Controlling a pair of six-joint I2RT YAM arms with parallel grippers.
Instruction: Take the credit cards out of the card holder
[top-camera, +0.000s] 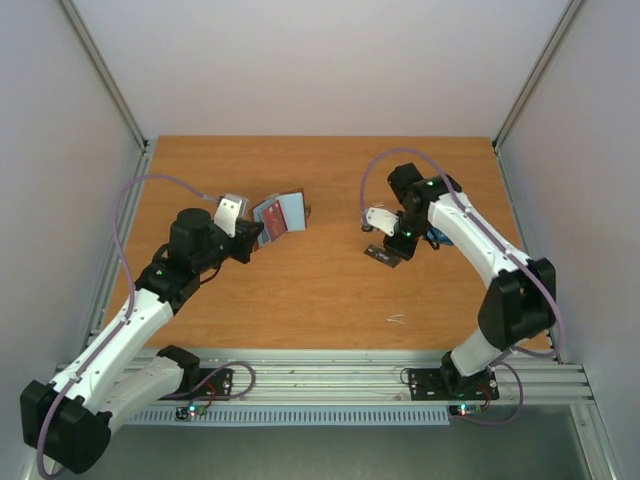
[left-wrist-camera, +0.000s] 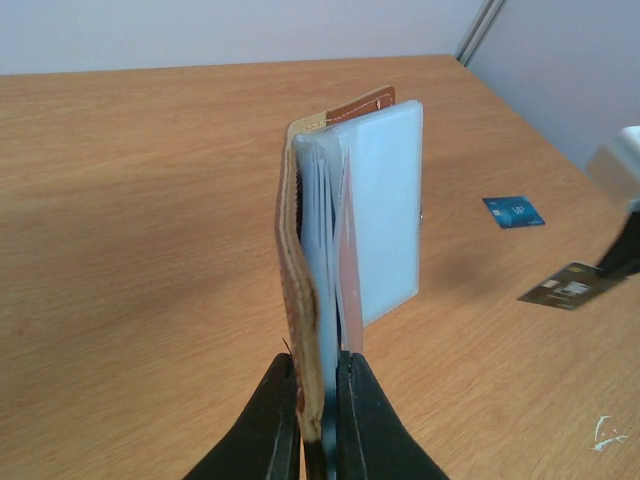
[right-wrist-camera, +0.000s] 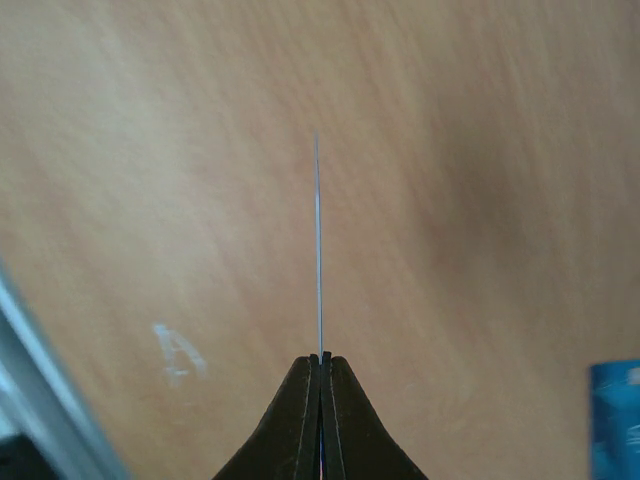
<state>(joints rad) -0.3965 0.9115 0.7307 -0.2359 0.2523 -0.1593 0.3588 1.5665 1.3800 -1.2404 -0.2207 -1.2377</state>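
Card holder (left-wrist-camera: 372, 205) stands clenched in left pincer (left-wrist-camera: 320, 368); right pincer (right-wrist-camera: 320, 362) grasps black card (left-wrist-camera: 568, 286) by its edge.

Wooden table (top-camera: 320, 300) lying flat under white walls (top-camera: 320, 60) enclosing three sides. Metal posts (top-camera: 105, 75) rising at both back corners. Small white scuff (top-camera: 397, 319) showing on table near front edge, right of centre. Aluminium rail (top-camera: 340, 372) running along near edge. Ribbed strip (top-camera: 320, 414) lying just below rail.
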